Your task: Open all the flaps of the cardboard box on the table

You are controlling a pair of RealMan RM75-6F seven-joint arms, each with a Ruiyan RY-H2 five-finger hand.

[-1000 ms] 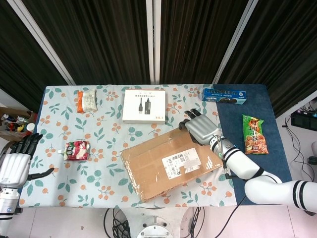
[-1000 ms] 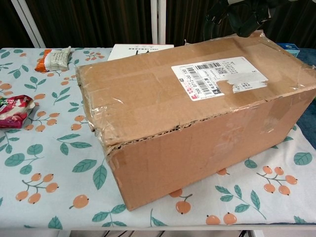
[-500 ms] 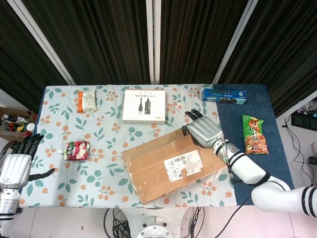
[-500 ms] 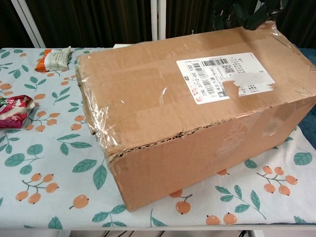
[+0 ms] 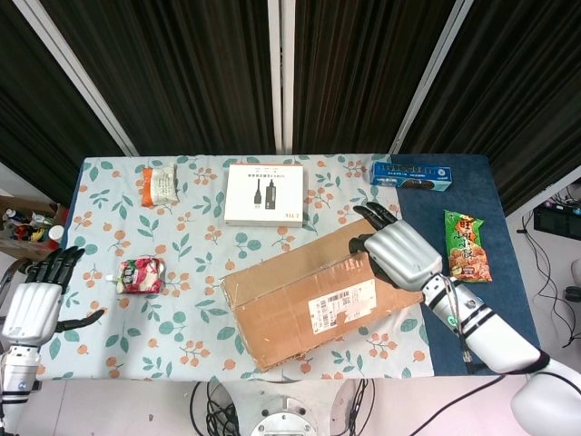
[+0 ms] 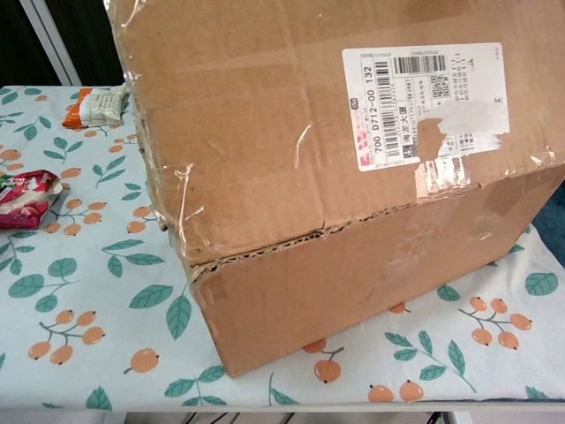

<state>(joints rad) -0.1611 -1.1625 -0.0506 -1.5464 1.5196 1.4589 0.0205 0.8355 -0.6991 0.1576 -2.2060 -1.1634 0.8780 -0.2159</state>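
Now the taped cardboard box (image 5: pixel 313 303) tilts, right robot hand (image 5: pixel 406 256) grasping its far edge.

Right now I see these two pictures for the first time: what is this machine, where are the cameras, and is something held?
It is a robot with two arms ending in human-like hands. The head view looks down on the table; the chest view looks from low and close, so the cardboard box fills it. The right hand rests on the box's far end, on top; whether it grips there I cannot tell. The left hand hangs beside the table, fingers apart, holding nothing. Also lying there: a white flat box, a blue box, and snack packets.
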